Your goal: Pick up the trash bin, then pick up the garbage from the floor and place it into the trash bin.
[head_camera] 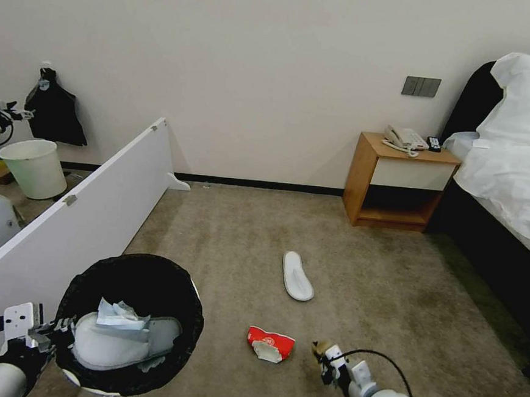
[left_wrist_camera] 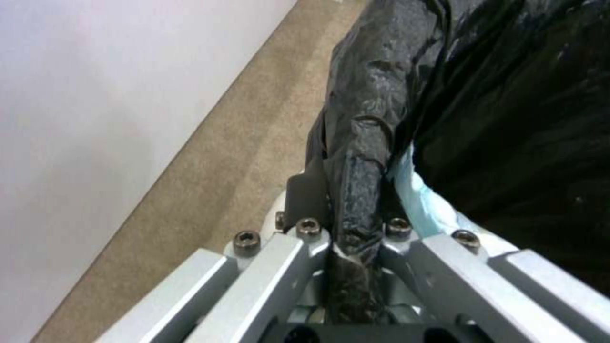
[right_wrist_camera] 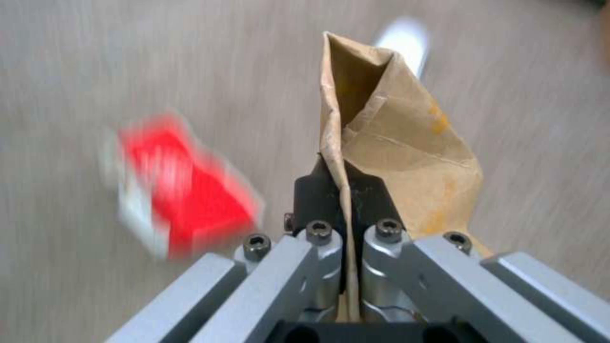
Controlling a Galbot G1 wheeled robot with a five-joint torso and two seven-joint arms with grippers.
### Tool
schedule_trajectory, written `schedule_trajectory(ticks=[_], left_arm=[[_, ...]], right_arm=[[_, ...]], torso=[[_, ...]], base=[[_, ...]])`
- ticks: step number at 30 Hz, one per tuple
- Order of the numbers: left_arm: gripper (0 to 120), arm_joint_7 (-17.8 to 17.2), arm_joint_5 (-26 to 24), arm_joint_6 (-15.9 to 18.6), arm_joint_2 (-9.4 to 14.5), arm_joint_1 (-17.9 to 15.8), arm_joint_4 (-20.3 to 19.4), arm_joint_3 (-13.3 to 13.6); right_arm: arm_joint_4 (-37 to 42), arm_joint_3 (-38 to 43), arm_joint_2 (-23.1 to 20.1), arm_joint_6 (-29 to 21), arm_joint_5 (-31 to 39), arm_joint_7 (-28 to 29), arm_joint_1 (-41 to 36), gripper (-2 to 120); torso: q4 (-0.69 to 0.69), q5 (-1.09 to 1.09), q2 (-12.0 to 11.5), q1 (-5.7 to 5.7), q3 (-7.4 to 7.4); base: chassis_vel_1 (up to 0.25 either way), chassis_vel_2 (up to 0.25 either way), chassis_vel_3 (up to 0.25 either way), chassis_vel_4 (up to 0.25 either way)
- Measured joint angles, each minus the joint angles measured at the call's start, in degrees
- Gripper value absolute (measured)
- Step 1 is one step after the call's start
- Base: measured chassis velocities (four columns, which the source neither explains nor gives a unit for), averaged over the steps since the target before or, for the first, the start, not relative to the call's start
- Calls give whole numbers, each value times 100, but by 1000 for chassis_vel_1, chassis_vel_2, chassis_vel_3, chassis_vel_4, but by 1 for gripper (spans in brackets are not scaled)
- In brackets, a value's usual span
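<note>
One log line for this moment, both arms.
left gripper: shut on black-lined white trash bin rim | right gripper: shut on brown paper scrap | red-white crushed carton: on carpet

The bin (head_camera: 88, 385) is white plastic, lined with a thin black bag (left_wrist_camera: 483, 105) — glossy, wrinkled film where the left gripper (left_wrist_camera: 356, 224) pinches it. That gripper is brushed silver metal with dark screws and black pads. Inside the bin lie a soft white cloth slipper (head_camera: 107, 342) and crumpled tissue (head_camera: 120, 314). The right gripper (right_wrist_camera: 348, 224), of the same matt metal, clamps creased brown paper (right_wrist_camera: 394, 143), dull and stained. On the floor, a crushed red-white carton (head_camera: 270, 344) and a second slipper (head_camera: 297, 276), smooth and white. The carpet (head_camera: 381, 281) is rough, matt beige pile. The nightstand (head_camera: 401, 181) is pale wood.
</note>
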Motion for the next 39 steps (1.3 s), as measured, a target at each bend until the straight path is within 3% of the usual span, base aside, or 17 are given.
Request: schedule_trajectory(ticks=[5, 7, 8, 11, 14, 15, 17, 18, 20, 21, 23, 26, 39], left_arm=[[2, -11, -13, 0, 30, 34, -5, 1], [2, -20, -16, 1, 34, 53, -8, 12], [2, -20, -16, 1, 34, 53, -8, 12], [2, -22, -20, 6, 34, 58, -5, 31], [2, -25, -18, 8, 34, 57, 4, 39], [2, -27, -19, 12, 36, 59, 9, 52], [2, -32, -19, 17, 53, 74, 13, 64], [2, -32, -19, 17, 53, 74, 13, 64], [2, -36, -8, 19, 67, 87, 14, 65], [2, -36, -8, 19, 67, 87, 14, 65], [2, -34, -8, 20, 71, 86, 14, 64], [2, -37, -9, 21, 71, 83, 9, 60], [2, -61, -32, 40, 99, 103, -44, 37]], right_arm=[[883, 169, -151, 396, 952, -47, 199, 0], [1346, 53, -257, 618, 1692, -162, 486, 0], [1346, 53, -257, 618, 1692, -162, 486, 0], [1732, -486, -297, 1028, 2693, -515, 1269, 0], [1752, -753, -254, 1178, 3005, -665, 1664, 0], [1752, -1060, -142, 1338, 3360, -811, 2216, 0], [1717, -1639, 165, 1478, 3872, -980, 2987, 0], [1717, -1639, 165, 1478, 3872, -980, 2987, 0], [1662, -2205, 604, 1556, 4252, -1074, 3617, 0], [1662, -2205, 604, 1556, 4252, -1074, 3617, 0], [1558, -2728, 1018, 1568, 4462, -1103, 4083, 0], [1487, -2948, 1165, 1584, 4488, -1122, 4237, 0], [1358, -3638, 1476, 1625, 4574, -1175, 4423, 0]], torso=[[1, 0, 0, 0, 0], [0, -1, 0, 0, 0], [0, -1, 0, 0, 0], [1, -1, 0, 0, 0], [-4, 1, 0, 0, 0], [3, -1, 0, 0, 0], [3, -2, 0, 0, 1], [3, -2, 0, 0, 1], [4, -3, 0, 0, 0], [4, -3, 0, 0, 0], [4, -2, 0, 0, 0], [0, -3, 0, 0, 0], [-1, -1, 0, 0, 1]], base=[[0, 0, 0, 0], [0, 0, 0, 0], [0, 0, 0, 0], [0, 0, 0, 0], [0, 0, 0, 0], [0, 0, 0, 0], [0, 0, 0, 0], [0, 0, 0, 0], [0, 0, 0, 0], [0, 0, 0, 0], [0, 0, 0, 0], [0, 0, 0, 0], [0, 0, 0, 0]])
